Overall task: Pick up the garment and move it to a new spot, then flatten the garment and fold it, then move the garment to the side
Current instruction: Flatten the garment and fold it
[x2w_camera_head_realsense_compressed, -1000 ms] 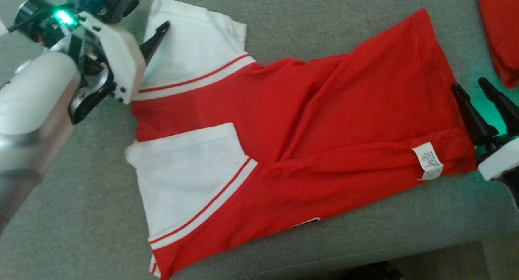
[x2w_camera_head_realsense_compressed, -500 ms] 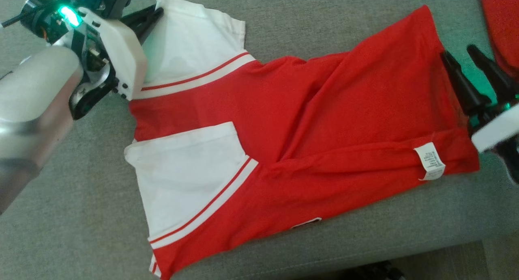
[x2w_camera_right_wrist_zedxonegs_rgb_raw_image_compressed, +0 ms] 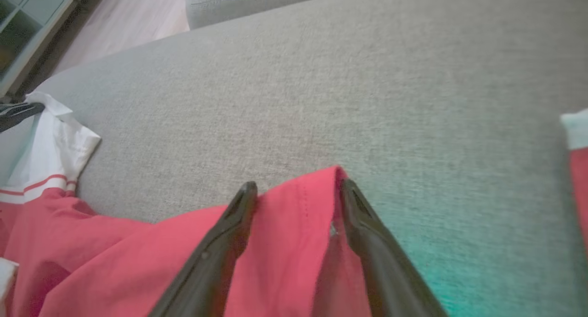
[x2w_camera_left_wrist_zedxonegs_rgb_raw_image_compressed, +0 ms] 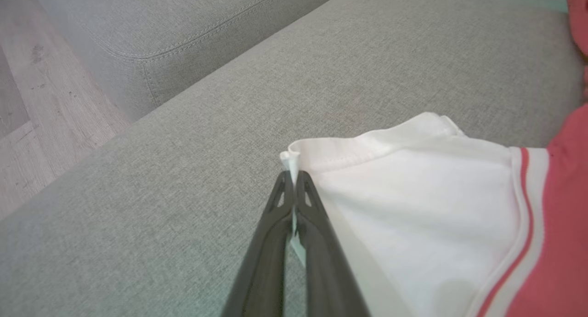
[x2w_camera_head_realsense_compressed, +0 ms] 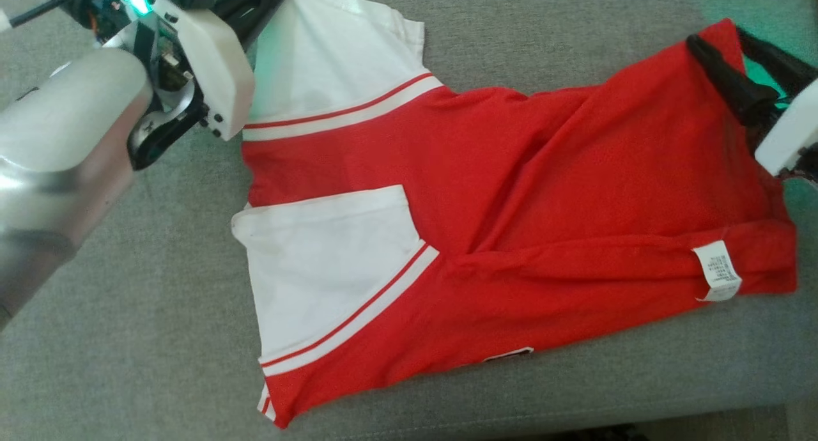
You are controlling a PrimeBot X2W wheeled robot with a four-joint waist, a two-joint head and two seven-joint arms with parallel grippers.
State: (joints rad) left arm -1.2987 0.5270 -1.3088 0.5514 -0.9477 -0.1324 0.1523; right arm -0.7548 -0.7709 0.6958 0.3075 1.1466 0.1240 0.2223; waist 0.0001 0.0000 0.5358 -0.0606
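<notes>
- Surface: a grey woven sofa cushion (x2w_camera_head_realsense_compressed: 160, 364) carries the work. Pale wooden floor (x2w_camera_left_wrist_zedxonegs_rgb_raw_image_compressed: 27, 101) lies beyond its edge in the left wrist view.
- Garment (x2w_camera_head_realsense_compressed: 511, 192): a red mesh shirt lying spread on the cushion, sleeves toward the robot's left and hem toward its right. The red body is creased in long diagonal folds.
- Far sleeve (x2w_camera_head_realsense_compressed: 339, 64): white, with white-and-red stripe trim where it joins the red body. It points toward the top of the head view.
- Near sleeve (x2w_camera_head_realsense_compressed: 326, 262): white, with the same trim, lying over the red front.
- Label (x2w_camera_head_realsense_compressed: 717, 271): small and white, at the hem by the near right corner.
- Left gripper (x2w_camera_left_wrist_zedxonegs_rgb_raw_image_compressed: 292, 179): fingers pressed together, with a sliver of white cloth pinched between them. The grip sits on the outer corner of the far sleeve, at its stitched cuff edge. The rest of that sleeve lies on the cushion just beside the fingers.
- Right gripper (x2w_camera_right_wrist_zedxonegs_rgb_raw_image_compressed: 298, 186): fingers (x2w_camera_right_wrist_zedxonegs_rgb_raw_image_compressed: 216, 252) spread well apart — one on each side of the far hem corner (x2w_camera_right_wrist_zedxonegs_rgb_raw_image_compressed: 317, 193). Red cloth lies between them; one finger lies over the cloth, the other against the edge of the corner.
- Relation: the garment runs from one gripper to the other, pinched at the sleeve corner and straddled at the hem corner.
- Second red piece (x2w_camera_right_wrist_zedxonegs_rgb_raw_image_compressed: 579, 179): on the cushion beyond the right gripper, apart from the garment.
</notes>
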